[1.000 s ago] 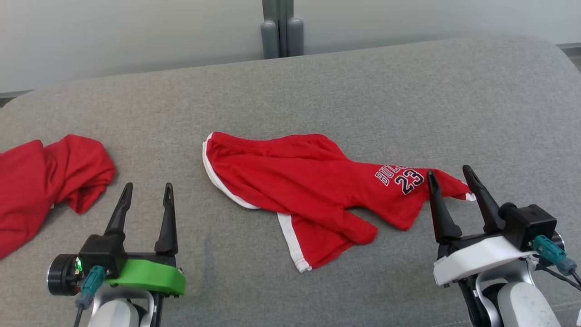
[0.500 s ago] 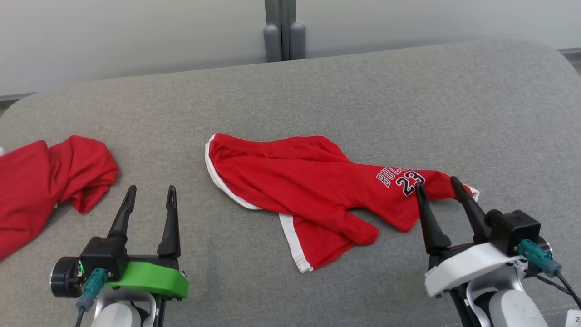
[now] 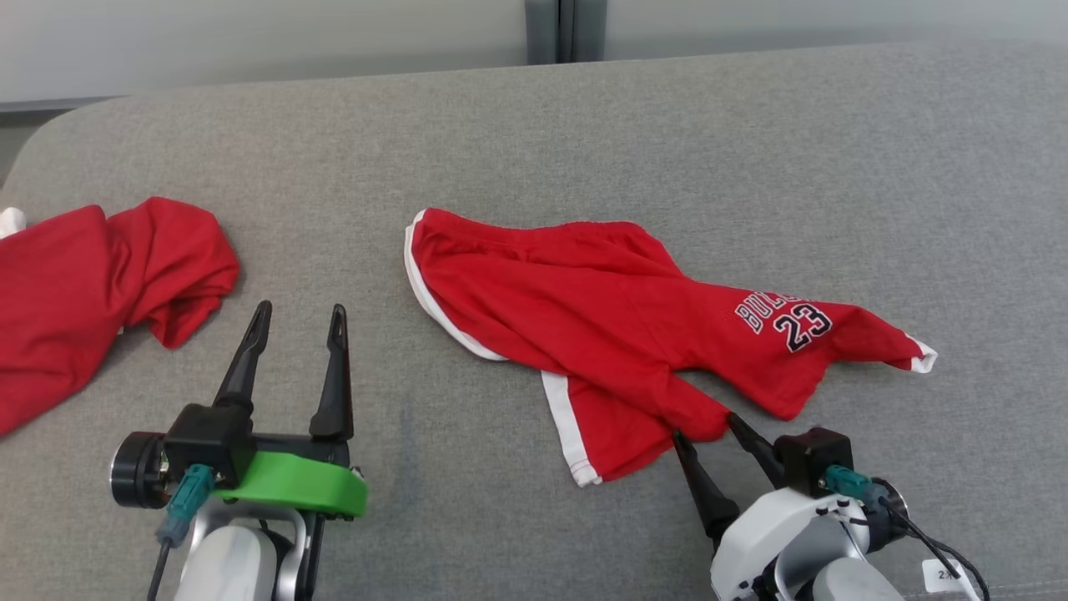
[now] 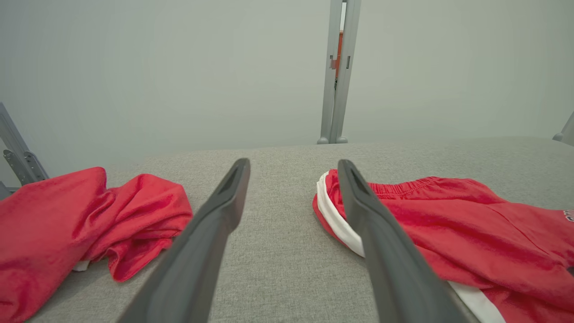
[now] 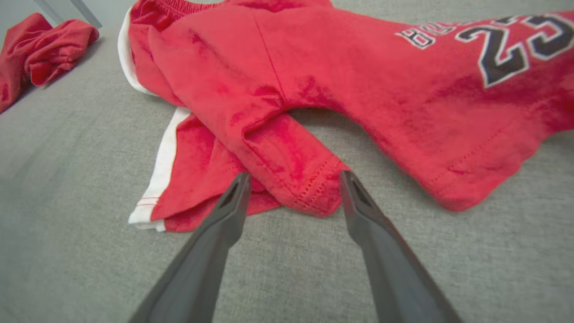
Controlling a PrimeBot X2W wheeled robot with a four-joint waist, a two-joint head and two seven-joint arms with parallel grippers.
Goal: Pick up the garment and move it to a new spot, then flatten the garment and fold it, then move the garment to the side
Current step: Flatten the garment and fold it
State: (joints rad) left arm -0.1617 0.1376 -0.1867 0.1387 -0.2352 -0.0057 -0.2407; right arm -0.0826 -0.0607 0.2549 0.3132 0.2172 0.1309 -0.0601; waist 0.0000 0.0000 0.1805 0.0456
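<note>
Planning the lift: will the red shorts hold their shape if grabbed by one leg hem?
Probably floppy: the red shorts lie creased and folded over themselves. Likely light, the fabric looks thin. Lifted there, the rest would probably dangle.

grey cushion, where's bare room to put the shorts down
Bare: the far strip behind the red shorts, the right end past them, and the gap between them and the crumpled red garment. Crowded: the near edge, with left gripper and right gripper.

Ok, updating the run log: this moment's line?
stage: pre-grasp | right hand: open, at shorts hem | left hand: open, empty | shorts: unfolded
</note>
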